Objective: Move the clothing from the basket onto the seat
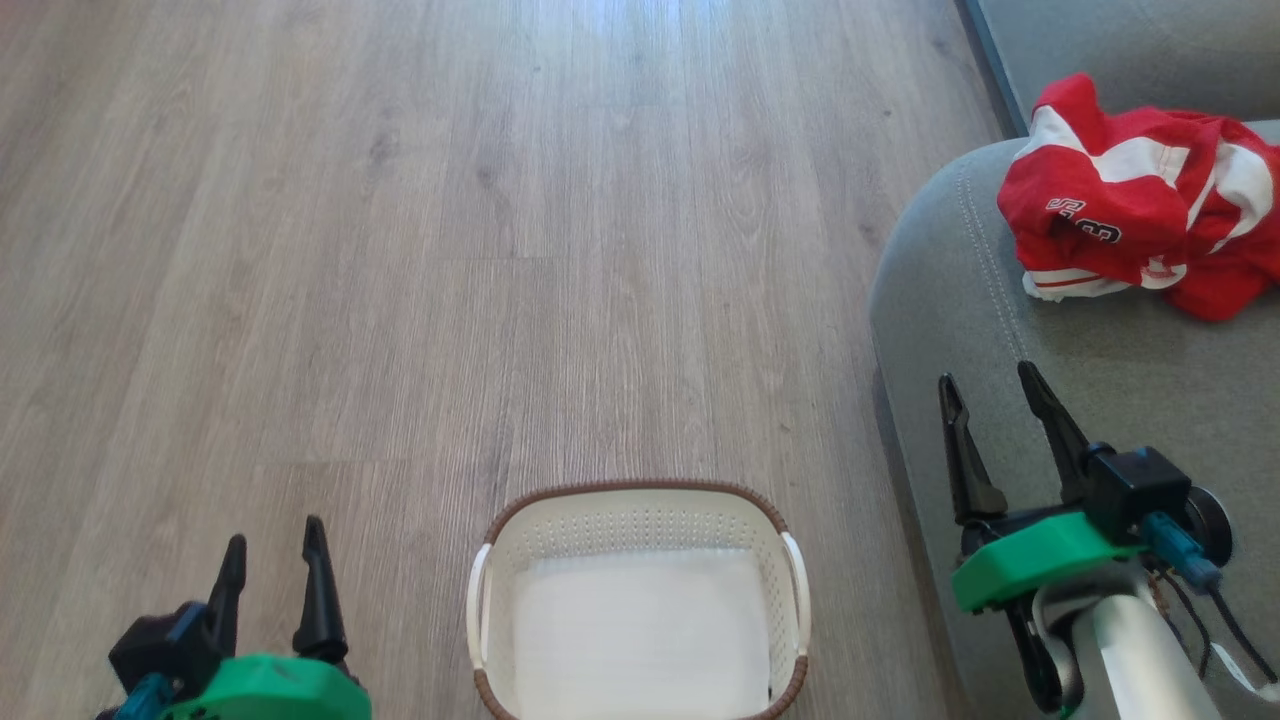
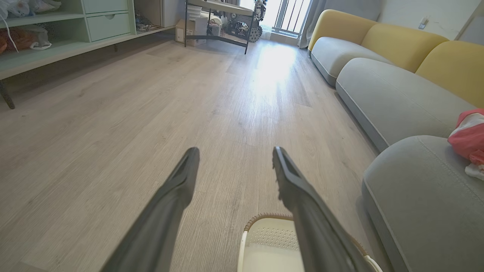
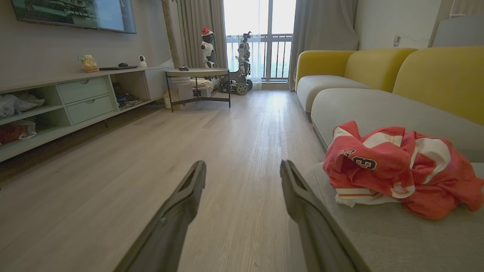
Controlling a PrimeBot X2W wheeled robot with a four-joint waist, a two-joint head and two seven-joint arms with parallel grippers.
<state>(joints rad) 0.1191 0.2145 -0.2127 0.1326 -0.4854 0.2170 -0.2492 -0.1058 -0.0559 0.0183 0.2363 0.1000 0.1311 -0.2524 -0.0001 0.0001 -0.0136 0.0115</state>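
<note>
Head view: clothing (image 1: 1140,205) atop the seat (image 1: 985,340).

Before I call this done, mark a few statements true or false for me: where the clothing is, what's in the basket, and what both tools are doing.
1. The clothing lies on the seat. True.
2. The basket holds a red garment. False: the part of its inside in view shows just its pale bottom.
3. The right tool is shut on the clothing. False: it is open, holds nothing, and is apart from the clothing.
4. The left tool is open, over the floor beside the basket. True.
5. The basket stands on the seat. False: it stands on the floor next to the seat.
</note>
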